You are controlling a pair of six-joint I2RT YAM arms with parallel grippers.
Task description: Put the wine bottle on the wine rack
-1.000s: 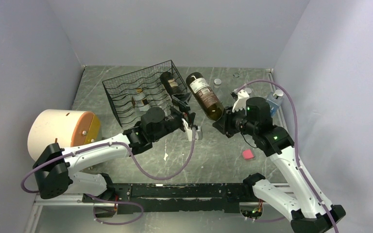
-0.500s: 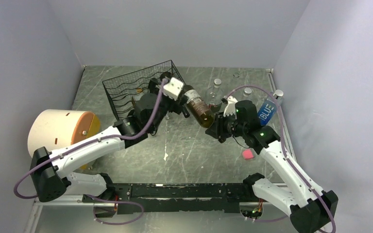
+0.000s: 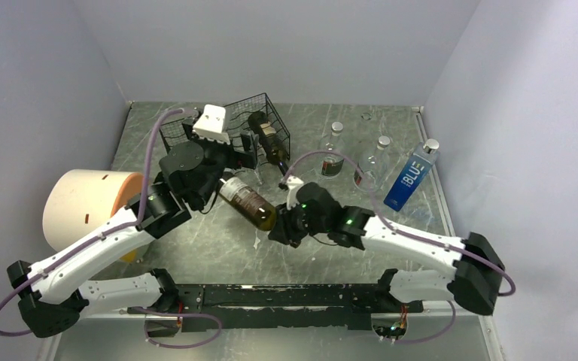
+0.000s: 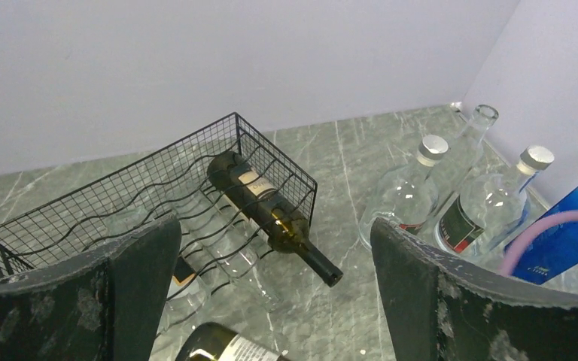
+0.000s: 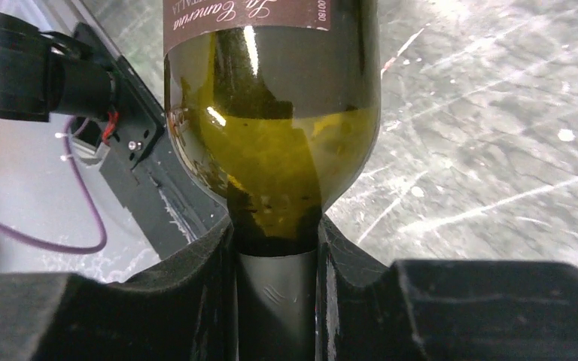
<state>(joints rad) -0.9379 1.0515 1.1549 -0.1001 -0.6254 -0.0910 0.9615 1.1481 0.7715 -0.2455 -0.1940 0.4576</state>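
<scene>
Right fingers point(image 5: 211, 278) are clamping together on the neck of the wine bottle point(image 5: 271, 113). The pads are pressing both sides just below the shoulder. You're seeing the right gripper point(image 3: 282, 226) holding it from the neck end, low over the table point(image 3: 323, 252). I can't tell whether the glass is touching the surface.

The bottle is lying on a diagonal, with its base pointing up-left toward the left arm and its neck down-right into the grip. The brown label is facing up. It's sitting in front of the wine rack point(image 3: 267, 105), outside it, not on the rods.

Left fingers point(image 4: 120, 293) are standing wide apart with nothing between them. The left gripper point(image 4: 272, 248) is hanging above the base end of the held bottle, which is showing at the bottom edge of the left wrist view. It's looking straight at the rack. From the top camera the left arm is covering the left part of the rack.

A dark bottle point(image 4: 271, 207) is lying in the right-hand row of the rack, its neck poking out past the near edge. A clear bottle point(image 4: 229, 252) is lying in the row beside it.

To the right of the rack, two capped clear glass bottles point(image 3: 334, 150) are standing upright, with a blue carton-shaped bottle point(image 3: 410, 177) just beside them. A cream cylinder with an orange end point(image 3: 90, 203) is sitting at the far left, well apart from the bottle.
</scene>
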